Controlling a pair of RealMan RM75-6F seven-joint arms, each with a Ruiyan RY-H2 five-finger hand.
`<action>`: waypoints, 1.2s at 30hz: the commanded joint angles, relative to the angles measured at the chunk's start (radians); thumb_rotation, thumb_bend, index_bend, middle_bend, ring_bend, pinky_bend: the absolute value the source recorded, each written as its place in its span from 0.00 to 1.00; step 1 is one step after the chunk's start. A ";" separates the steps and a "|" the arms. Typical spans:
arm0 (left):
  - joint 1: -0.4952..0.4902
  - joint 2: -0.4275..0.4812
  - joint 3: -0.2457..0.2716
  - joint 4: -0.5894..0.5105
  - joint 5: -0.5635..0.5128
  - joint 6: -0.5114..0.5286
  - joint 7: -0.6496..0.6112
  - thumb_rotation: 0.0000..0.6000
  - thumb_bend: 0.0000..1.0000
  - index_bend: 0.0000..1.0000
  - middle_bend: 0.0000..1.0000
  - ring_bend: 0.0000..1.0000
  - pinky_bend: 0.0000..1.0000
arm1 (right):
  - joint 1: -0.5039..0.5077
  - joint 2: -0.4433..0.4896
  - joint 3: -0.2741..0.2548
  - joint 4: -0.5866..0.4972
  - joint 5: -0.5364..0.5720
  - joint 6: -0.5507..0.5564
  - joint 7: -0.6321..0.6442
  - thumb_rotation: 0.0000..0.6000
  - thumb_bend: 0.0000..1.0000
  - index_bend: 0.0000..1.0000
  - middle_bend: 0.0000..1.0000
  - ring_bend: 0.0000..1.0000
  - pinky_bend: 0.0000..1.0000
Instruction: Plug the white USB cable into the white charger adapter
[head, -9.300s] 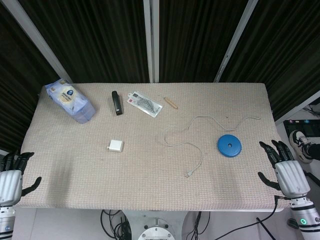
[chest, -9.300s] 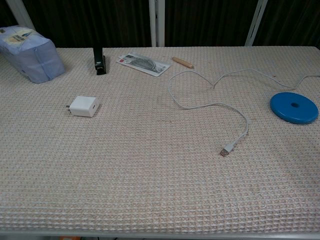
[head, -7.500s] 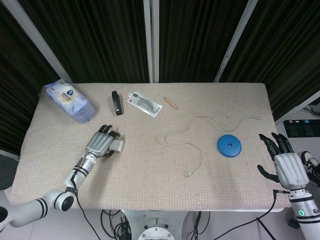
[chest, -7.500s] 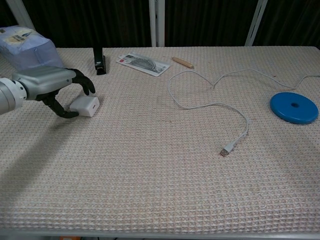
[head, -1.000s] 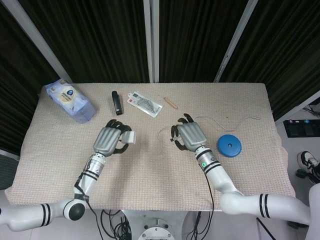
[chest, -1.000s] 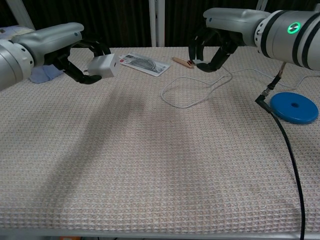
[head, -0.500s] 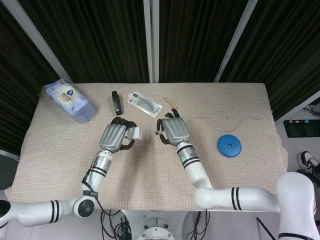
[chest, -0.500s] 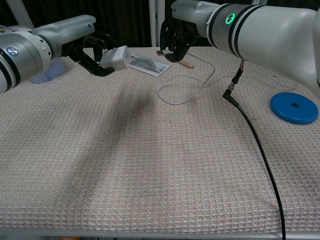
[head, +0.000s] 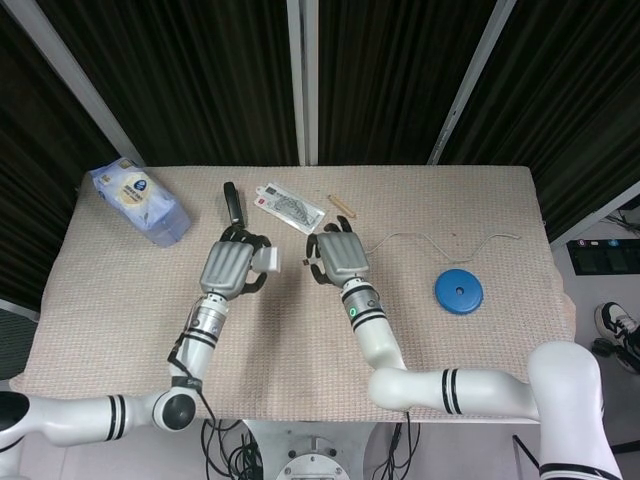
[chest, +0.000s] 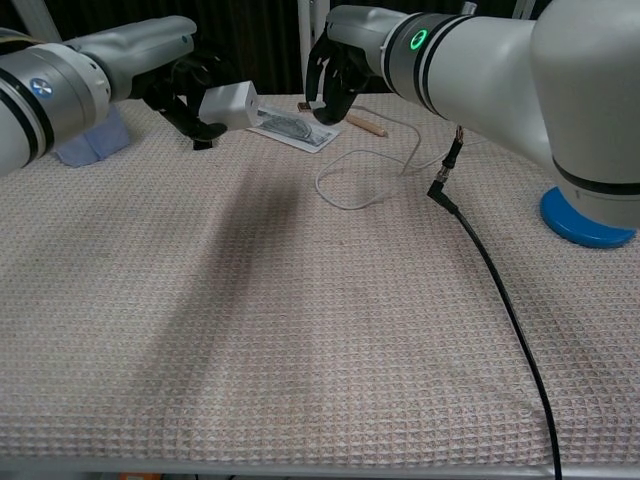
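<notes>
My left hand holds the white charger adapter in the air above the mat's back centre. Just to its right, my right hand pinches the plug end of the white USB cable. The plug's metal end sticks out of the fingers towards the adapter. A small gap separates the adapter from the right hand. The rest of the cable trails in a loop on the mat and runs off to the right.
The table has a woven beige mat. A blue disc lies at the right. Along the back are a tissue pack, a black stapler, a flat packet and a wooden stick. The right arm's black lead hangs over the mat.
Both hands lifted their objects off the mat and drew together at the centre. In the last half second the right hand shifted slightly left towards the adapter.
</notes>
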 joint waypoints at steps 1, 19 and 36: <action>-0.015 -0.001 -0.001 -0.008 -0.020 0.024 0.040 1.00 0.40 0.43 0.42 0.20 0.15 | 0.010 -0.011 0.008 0.014 0.010 0.005 0.000 1.00 0.33 0.60 0.47 0.18 0.00; -0.062 -0.033 0.015 -0.009 -0.041 0.097 0.161 1.00 0.40 0.43 0.42 0.20 0.15 | 0.055 -0.067 0.063 0.077 0.069 0.018 0.023 1.00 0.34 0.60 0.47 0.19 0.00; -0.099 -0.057 0.003 -0.017 -0.074 0.130 0.231 1.00 0.40 0.43 0.42 0.20 0.15 | 0.076 -0.099 0.087 0.110 0.080 0.018 0.043 1.00 0.33 0.60 0.48 0.19 0.00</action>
